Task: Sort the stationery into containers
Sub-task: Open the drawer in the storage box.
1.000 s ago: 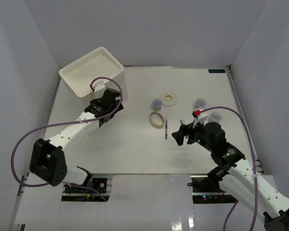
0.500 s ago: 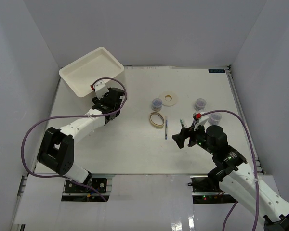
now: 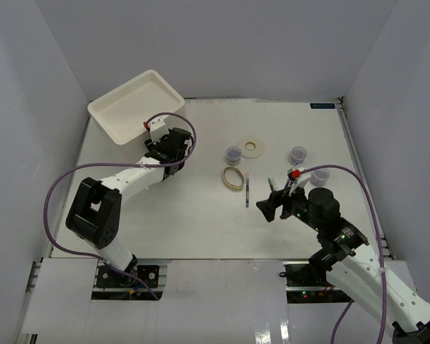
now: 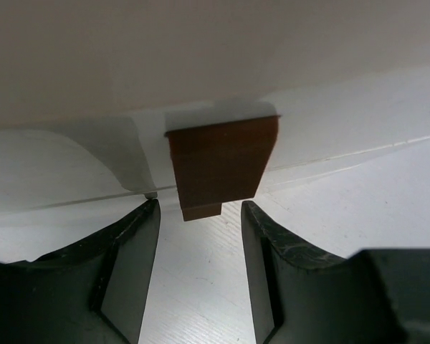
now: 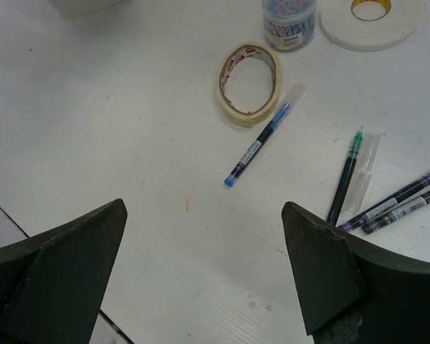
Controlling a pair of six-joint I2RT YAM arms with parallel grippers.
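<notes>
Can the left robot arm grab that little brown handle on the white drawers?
Probably yes. The left gripper is open, with one finger on each side of the brown handle and nothing in between, so closing should catch it.

- Left arm (image 3: 129,183) and right arm (image 3: 365,272): white shell links joined by black, blocky joint housings.
- A purple cable (image 3: 47,208) hangs loose beside each arm in a wide loop, from the joint nearest the near edge of the table (image 3: 201,222) to the wrist.
- A small red tab (image 3: 294,173) sits on each wrist, the arm end farthest from that edge.
- Left gripper (image 4: 199,206) and right gripper (image 5: 204,206): matte black, wedge-shaped fingers (image 4: 125,279) with faintly scuffed faces.
</notes>
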